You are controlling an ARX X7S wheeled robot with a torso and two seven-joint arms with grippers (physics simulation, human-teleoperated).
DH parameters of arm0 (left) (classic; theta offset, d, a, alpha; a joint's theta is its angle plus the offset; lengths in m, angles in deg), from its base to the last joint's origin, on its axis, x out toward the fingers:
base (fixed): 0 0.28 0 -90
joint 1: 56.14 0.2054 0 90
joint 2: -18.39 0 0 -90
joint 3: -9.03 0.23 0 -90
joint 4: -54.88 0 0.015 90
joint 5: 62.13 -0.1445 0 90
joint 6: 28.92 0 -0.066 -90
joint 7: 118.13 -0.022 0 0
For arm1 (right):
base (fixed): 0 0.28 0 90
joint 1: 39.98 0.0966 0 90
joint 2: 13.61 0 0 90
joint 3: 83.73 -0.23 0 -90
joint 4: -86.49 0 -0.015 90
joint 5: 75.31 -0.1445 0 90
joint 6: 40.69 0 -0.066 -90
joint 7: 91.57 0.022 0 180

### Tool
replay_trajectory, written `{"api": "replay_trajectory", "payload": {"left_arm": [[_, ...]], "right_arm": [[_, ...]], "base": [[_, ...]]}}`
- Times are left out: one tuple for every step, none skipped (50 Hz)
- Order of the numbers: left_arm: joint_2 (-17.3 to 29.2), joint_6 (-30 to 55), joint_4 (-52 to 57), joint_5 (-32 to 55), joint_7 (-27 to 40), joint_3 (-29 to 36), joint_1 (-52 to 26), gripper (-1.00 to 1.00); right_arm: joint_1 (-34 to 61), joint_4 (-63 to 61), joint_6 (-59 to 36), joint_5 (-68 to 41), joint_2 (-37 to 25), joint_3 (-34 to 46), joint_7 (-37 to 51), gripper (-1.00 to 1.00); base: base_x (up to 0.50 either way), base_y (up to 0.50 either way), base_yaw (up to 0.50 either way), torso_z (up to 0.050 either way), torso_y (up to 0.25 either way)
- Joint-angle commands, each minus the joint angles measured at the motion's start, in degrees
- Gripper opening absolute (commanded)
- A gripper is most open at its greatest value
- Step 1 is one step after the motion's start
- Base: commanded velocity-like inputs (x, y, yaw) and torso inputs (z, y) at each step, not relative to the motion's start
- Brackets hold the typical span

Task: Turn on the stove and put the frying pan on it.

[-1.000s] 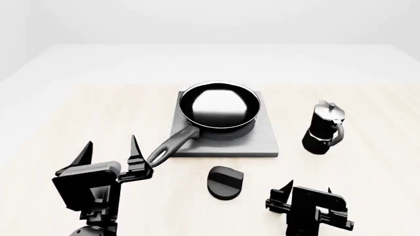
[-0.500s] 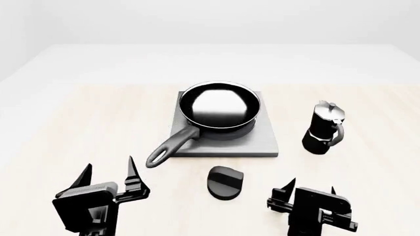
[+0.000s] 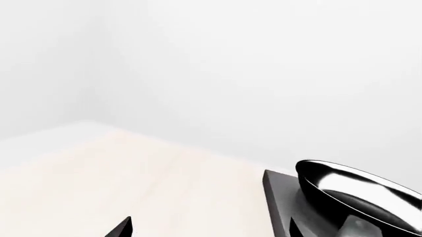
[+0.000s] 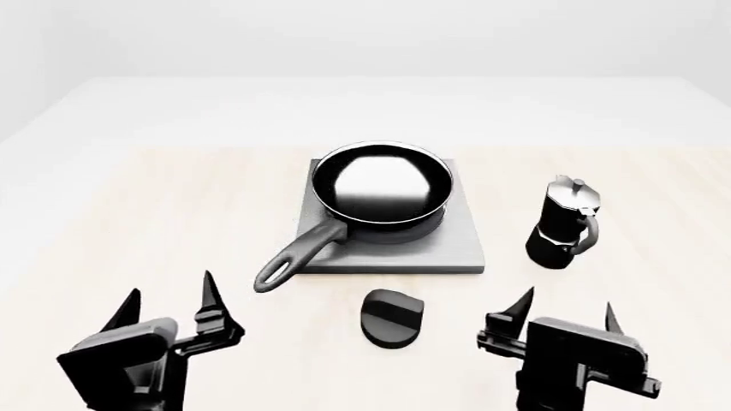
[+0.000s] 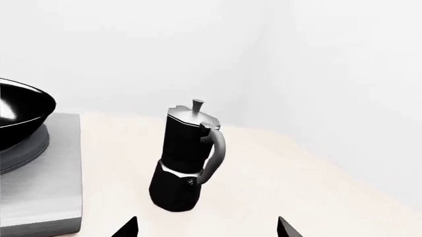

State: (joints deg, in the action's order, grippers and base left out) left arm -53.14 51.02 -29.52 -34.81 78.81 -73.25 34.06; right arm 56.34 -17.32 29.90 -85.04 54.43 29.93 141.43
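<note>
Head view. Frying pan (image 4: 383, 190): sits on the stove (image 4: 457, 250), centre of frame, glossy inside facing up; its long handle (image 4: 294, 255) runs out past the plate's near left edge toward lower left, its end over the table (image 4: 137, 205). Knob (image 4: 393, 318): small, black, round, lower centre, just in front of the plate and apart from it. Moka pot (image 4: 563, 224): upright, right of centre, near the plate's right side, not touching. My left gripper (image 4: 168, 308): lower left, fingers spread, nothing between them, below and left of the handle's end, clear of it. My right gripper (image 4: 566, 314): lower right, fingers likewise parted and empty, right of the knob.

Left wrist view. Frying pan (image 3: 359, 192): lower right corner, tilted in the frame, bright reflection inside, resting on the stove (image 3: 280, 197). Two of my dark fingertips (image 3: 122, 228) poke in at the bottom edge, wide apart, grasping nothing. Pale table (image 3: 132, 182) fills the lower left.

Right wrist view. Moka pot (image 5: 185, 163): centre, upright, handle turned toward the right of frame. Stove (image 5: 46, 173): left edge, grey plate, with the frying pan (image 5: 20, 116) on it. My fingertips (image 5: 126, 228) show at the bottom edge, released, well apart.
</note>
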Motion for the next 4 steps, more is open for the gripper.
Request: {"api": "replay_trajectory", "payload": {"left_arm": [[1.9,1.9,5.2,1.8,1.6,-1.2,1.0,1.00],[2.3,2.3,6.2,2.5,2.0,-1.6,1.1,1.00],[1.9,1.0,5.1,2.1,1.3,-1.6,1.3,1.00],[2.6,2.3,6.7,2.6,2.0,-1.8,1.3,1.00]], "right_arm": [[-1.3,-8.8,-5.2,0.2,-2.4,-1.1,1.8,1.00],[-1.5,-9.7,-5.8,0.1,-2.7,-1.3,1.9,1.00],[-1.5,-10.1,-6.1,0.0,-2.8,-1.4,1.9,1.00],[-1.6,-10.6,-6.5,-0.1,-3.0,-1.5,1.9,1.00]], "base": [[0.00,0.00,0.00,0.000,0.000],[0.00,0.00,0.00,0.000,0.000],[0.00,0.00,0.00,0.000,0.000],[0.00,0.00,0.00,0.000,0.000]]}}
